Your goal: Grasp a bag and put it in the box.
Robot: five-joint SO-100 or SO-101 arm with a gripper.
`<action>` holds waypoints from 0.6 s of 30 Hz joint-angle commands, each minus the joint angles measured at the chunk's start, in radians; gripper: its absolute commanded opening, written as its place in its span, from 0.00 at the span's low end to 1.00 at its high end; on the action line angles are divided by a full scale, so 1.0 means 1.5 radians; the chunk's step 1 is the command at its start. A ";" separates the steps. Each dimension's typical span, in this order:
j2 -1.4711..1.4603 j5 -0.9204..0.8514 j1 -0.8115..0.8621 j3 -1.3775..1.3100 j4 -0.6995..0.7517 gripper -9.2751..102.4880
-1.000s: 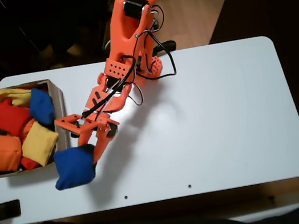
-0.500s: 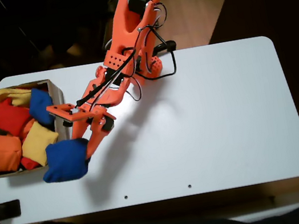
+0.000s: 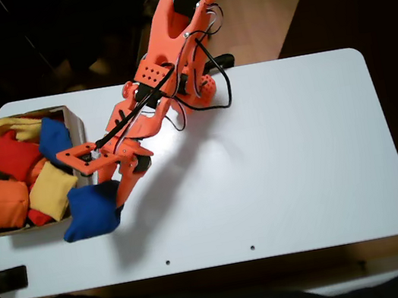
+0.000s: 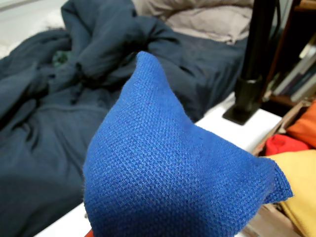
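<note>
The gripper (image 3: pixel 109 196) pinches the bag (image 3: pixel 89 212) aloft (mid-carry), just off the box (image 3: pixel 76 132) corner; next it should swing toward nine o'clock, then release.

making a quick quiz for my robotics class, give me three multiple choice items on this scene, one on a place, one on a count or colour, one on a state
1. In the fixed view, where is the held bag?
A. at the box's near right corner, by the table's front edge
B. in the middle of the table
C. at the table's right end

2. How many blue beanbags lie inside the box?
A. none
B. one
C. three

3. What is the gripper doing?
A. standing open over bare table
B. shut on a yellow beanbag
C. shut on the blue bag

Answers:
1 A, the bag hangs just right of the box's lower corner.
2 B, a single blue beanbag sits by the box's right wall among red, orange and yellow ones.
3 C, blue fabric fills the wrist view and sits at the fingertips in the fixed view.
</note>
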 commanded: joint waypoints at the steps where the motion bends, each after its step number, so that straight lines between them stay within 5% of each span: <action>1: 0.048 0.007 0.009 -0.090 0.038 0.09; 18: 0.039 0.048 0.013 -0.251 0.304 0.09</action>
